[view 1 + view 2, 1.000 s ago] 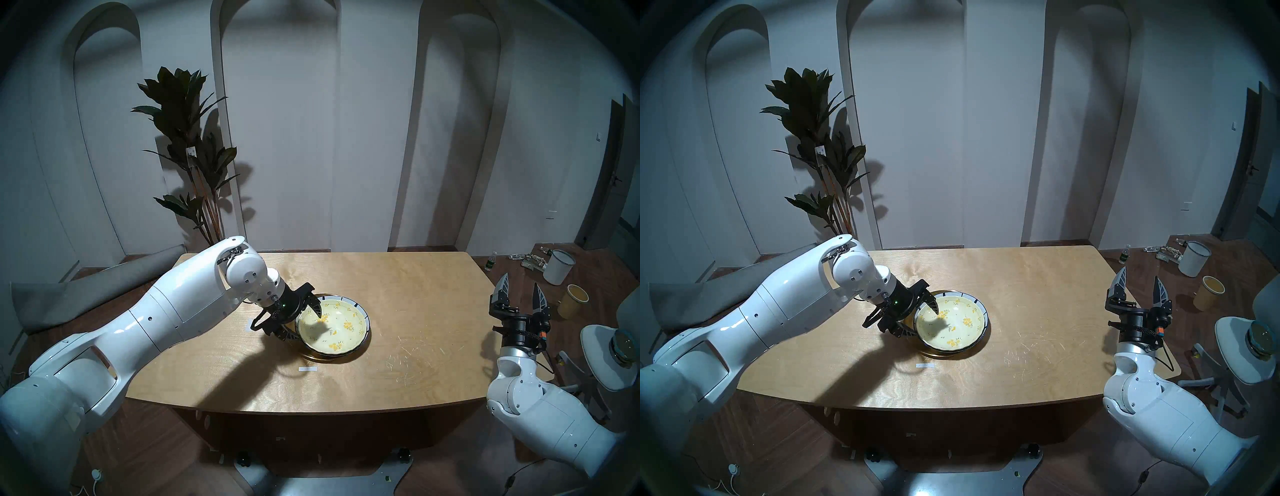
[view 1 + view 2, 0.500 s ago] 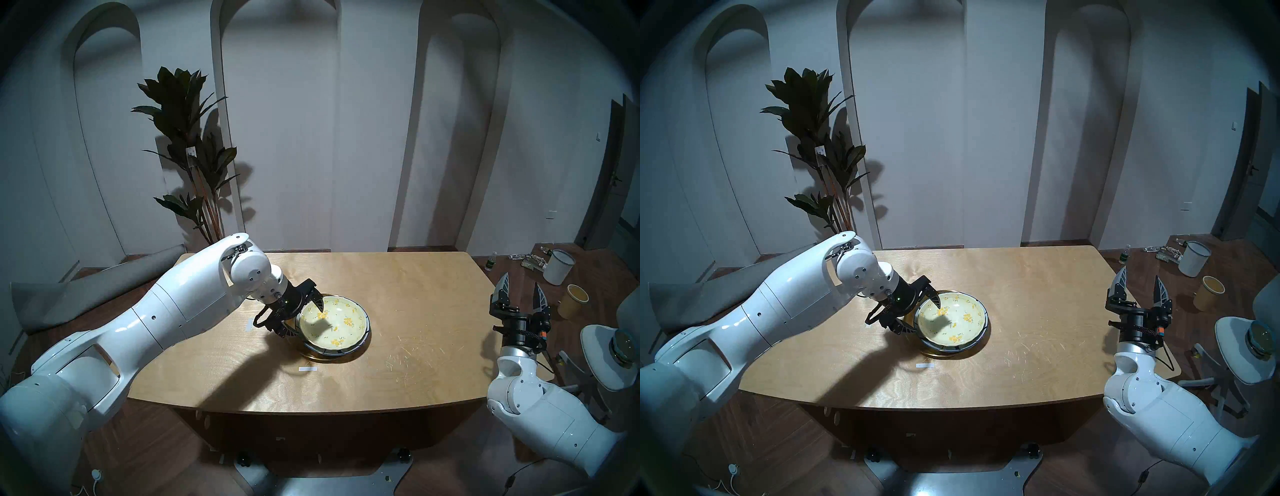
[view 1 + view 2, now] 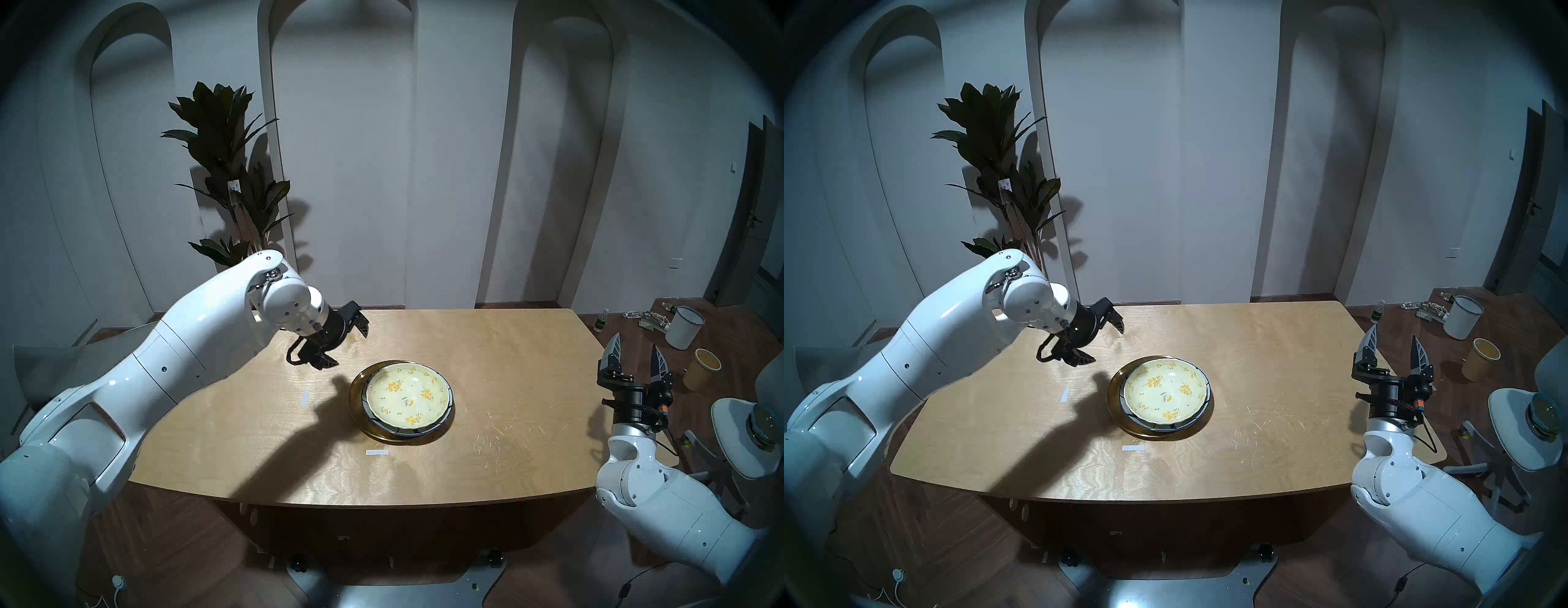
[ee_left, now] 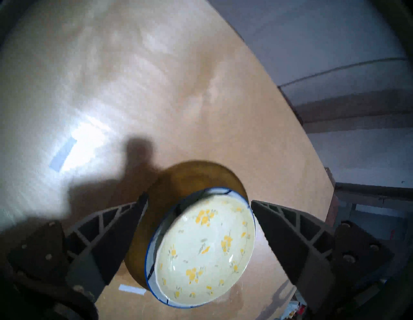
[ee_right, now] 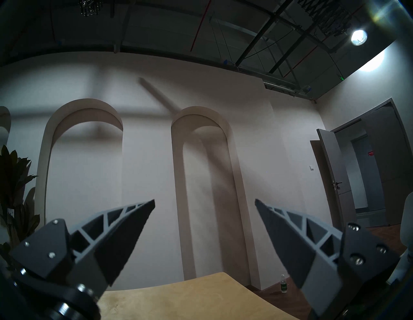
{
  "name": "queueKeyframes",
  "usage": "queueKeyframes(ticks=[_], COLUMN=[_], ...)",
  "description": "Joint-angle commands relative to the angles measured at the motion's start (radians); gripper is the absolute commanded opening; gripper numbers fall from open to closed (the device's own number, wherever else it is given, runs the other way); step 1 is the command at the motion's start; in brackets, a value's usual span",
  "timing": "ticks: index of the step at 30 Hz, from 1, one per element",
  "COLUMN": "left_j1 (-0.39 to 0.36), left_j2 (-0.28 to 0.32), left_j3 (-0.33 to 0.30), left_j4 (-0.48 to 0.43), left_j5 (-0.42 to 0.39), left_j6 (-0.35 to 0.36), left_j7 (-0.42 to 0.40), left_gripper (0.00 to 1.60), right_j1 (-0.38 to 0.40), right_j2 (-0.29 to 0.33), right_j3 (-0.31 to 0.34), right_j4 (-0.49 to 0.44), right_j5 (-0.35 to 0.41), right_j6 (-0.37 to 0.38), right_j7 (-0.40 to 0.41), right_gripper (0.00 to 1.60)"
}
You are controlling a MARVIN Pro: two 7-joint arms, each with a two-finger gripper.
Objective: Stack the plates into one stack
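The plates (image 3: 406, 399) sit piled mid-counter (image 3: 509, 365), floral on top; stacking looks done to me. My left pincer (image 3: 344, 346) hangs released beside them, right pincer (image 3: 636, 356) released too.

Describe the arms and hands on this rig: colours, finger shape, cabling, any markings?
Both arms are glossy white shells with dark screw dots. The left hand and right hand are black, with dark wedge fingers of open triangular ribbing. Black cable loops at each wrist; green light on the left, orange tag on the right.
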Motion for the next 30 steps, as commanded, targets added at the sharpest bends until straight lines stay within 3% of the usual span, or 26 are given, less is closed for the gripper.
queueKeyframes(ticks=[1, 8, 21, 30], left_j1=[-0.057, -0.061, -0.077, -0.115], left_j2=[0.004, -0.019, -0.017, -0.019], left_j3=[-0.022, -0.02, -0.029, 0.011], left_j4=[0.073, 0.154, 0.227, 0.325], left_j5=[0.149, 0.264, 0.381, 0.559], left_j6=[-0.02, -0.062, -0.1, -0.17], left_j7=[-0.12, -0.243, -0.435, -0.569], left_gripper=[1.6, 1.6, 1.6, 1.6], right_j1=[0.057, 0.152, 0.267, 0.344], right_j2=[0.015, 0.014, -0.028, -0.079], right_j3=[0.0, 0.004, 0.013, -0.036], right_j4=[-0.029, -0.032, -0.035, -0.007], right_j5=[0.011, 0.056, 0.16, 0.188], right_j6=[0.027, 0.12, 0.327, 0.425], right_j7=[0.024, 0.041, 0.105, 0.143], right_gripper=[1.6, 1.6, 1.6, 1.6])
